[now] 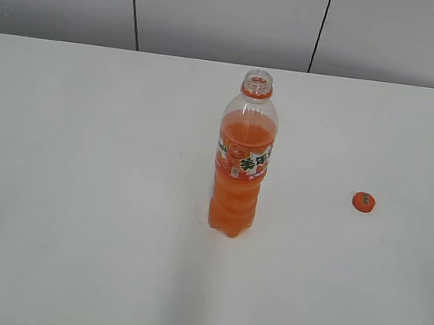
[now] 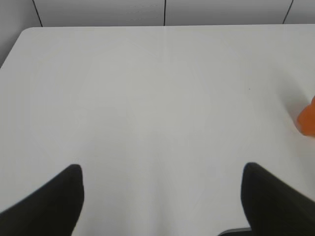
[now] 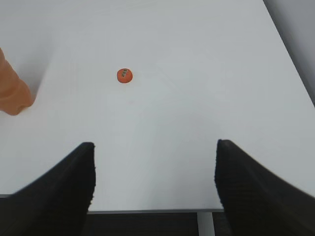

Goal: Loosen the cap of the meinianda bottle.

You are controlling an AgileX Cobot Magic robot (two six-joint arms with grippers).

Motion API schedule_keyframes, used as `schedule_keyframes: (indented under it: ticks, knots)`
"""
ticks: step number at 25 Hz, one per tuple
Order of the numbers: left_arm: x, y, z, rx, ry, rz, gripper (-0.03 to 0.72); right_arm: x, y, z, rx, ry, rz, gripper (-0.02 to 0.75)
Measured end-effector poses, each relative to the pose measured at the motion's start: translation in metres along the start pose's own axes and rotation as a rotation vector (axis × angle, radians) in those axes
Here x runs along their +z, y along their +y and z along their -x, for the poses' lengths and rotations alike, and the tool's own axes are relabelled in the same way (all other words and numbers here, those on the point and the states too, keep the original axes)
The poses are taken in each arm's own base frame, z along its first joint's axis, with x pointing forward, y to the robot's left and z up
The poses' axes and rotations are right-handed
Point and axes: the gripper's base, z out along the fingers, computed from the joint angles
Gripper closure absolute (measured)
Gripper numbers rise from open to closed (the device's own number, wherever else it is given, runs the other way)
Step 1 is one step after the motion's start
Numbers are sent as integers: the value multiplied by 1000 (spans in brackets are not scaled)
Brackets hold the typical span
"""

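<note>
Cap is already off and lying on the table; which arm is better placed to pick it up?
Probably the right. The cap lies ahead of the open right end effector, right of the bottle. The left end effector sees only the bottle's edge.

The meinianda bottle (image 1: 242,165) is clear plastic holding orange drink, with an orange neck ring and an orange, white and green label. At its three o'clock, the cap (image 1: 363,202) is orange with what seems a green mark. The table (image 1: 80,194) is plain white.
</note>
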Motion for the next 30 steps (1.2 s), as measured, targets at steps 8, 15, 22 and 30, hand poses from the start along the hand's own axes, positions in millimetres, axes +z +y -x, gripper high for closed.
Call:
schedule_keyframes:
  ticks: [8,15,22,30]
  knots:
    - [0,0,0,0,0,0,97,0,0,0,1,-2,3,172]
    - [0,0,0,0,0,0,97,0,0,0,2,-2,3,172]
    - [0,0,0,0,0,0,97,0,0,0,1,-3,3,172]
    - [0,0,0,0,0,0,97,0,0,0,1,-3,3,172]
